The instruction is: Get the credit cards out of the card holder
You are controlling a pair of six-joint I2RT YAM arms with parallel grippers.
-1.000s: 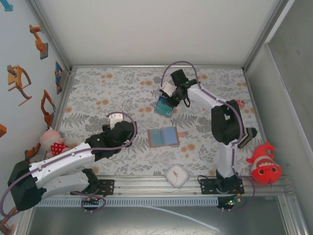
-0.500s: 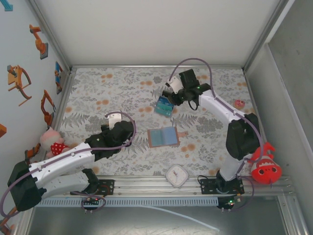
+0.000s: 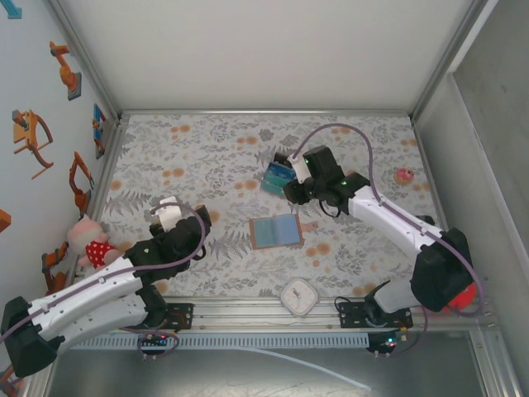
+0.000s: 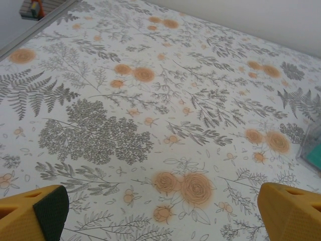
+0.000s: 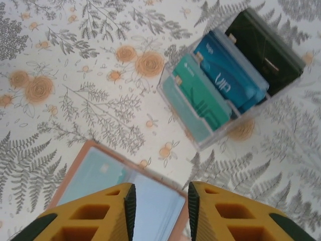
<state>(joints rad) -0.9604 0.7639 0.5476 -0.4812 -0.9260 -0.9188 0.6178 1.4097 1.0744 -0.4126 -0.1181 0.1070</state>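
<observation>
The card holder [image 3: 275, 231] lies open on the floral table, pale blue inside with a terracotta edge. One light teal card [image 5: 98, 175] sits in its left pocket. A teal card [image 5: 203, 98], a blue card [image 5: 228, 75] and a black card [image 5: 263, 42] stand in a clear box [image 3: 278, 175]. My right gripper [image 3: 296, 187] hovers between box and holder. In its wrist view the right gripper [image 5: 161, 196] is open with nothing between the jaws, above the card holder [image 5: 150, 211]. My left gripper [image 3: 169, 213] is wide open over bare table [image 4: 160, 211].
A white square rounded object [image 3: 297, 296] lies by the near rail. A small pink item [image 3: 404, 175] sits at the right, and a doll [image 3: 87, 240] at the left wall. Enclosure walls ring the table. The clear box's corner [image 4: 313, 150] shows in the left wrist view.
My right gripper has drawn back from the clear box toward the card holder, and its jaws have parted a little. The left arm has pulled back to the near left.
</observation>
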